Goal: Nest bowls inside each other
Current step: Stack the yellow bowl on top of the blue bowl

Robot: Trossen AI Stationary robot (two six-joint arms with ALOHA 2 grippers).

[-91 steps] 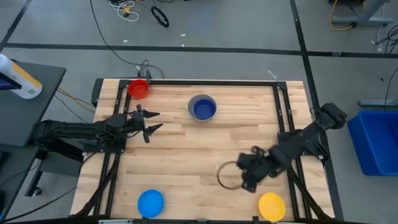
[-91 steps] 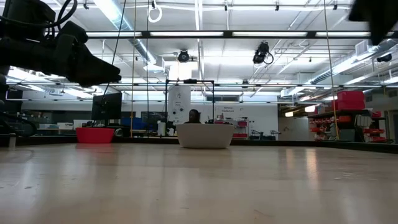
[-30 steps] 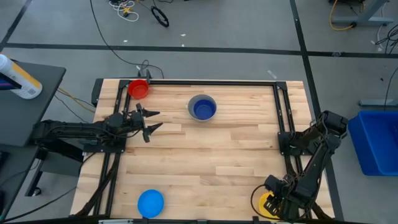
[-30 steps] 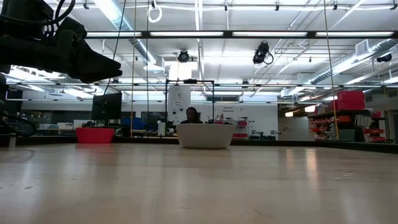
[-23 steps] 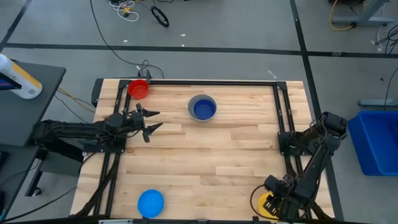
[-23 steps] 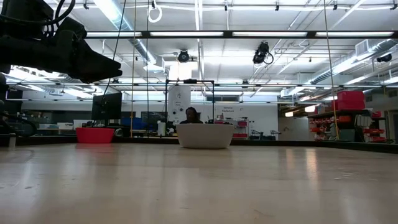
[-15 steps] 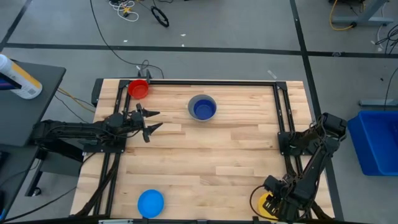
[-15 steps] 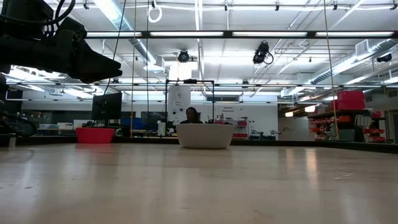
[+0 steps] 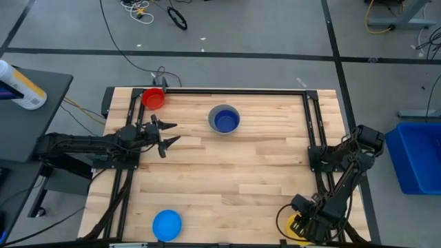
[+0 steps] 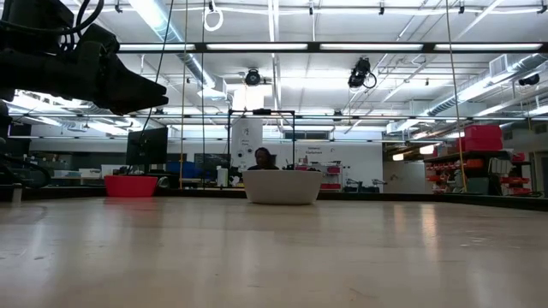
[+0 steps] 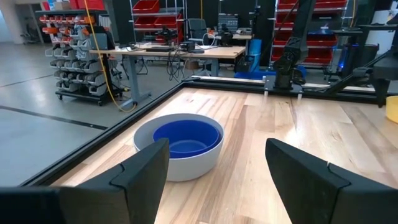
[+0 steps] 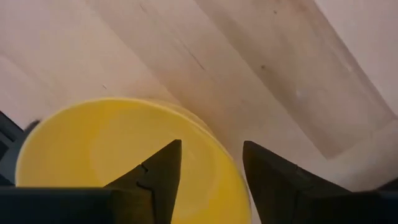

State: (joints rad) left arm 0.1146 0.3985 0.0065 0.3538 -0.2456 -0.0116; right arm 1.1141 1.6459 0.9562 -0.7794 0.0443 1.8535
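The grey bowl (image 9: 224,119) stands on the table's far middle with the dark blue bowl (image 11: 186,135) nested inside it. The red bowl (image 9: 153,98) sits at the far left corner and the light blue bowl (image 9: 167,224) at the near left. The yellow bowl (image 12: 112,155) rests at the near right, mostly hidden under my right arm in the high view. My right gripper (image 12: 211,177) points down over it, open, one finger above the bowl's inside and one beyond its rim (image 12: 214,140). I cannot tell whether they touch it. My left gripper (image 9: 167,134) waits open at the left, level.
Black frame rails (image 9: 313,131) run along the table's left, right and far edges. Bare wood lies between the grey bowl and the near edge. The right arm's base (image 9: 365,138) stands beside the right rail.
My right gripper has moved across and well down over the yellow bowl at the near right corner. The bowls and my left arm have kept still.
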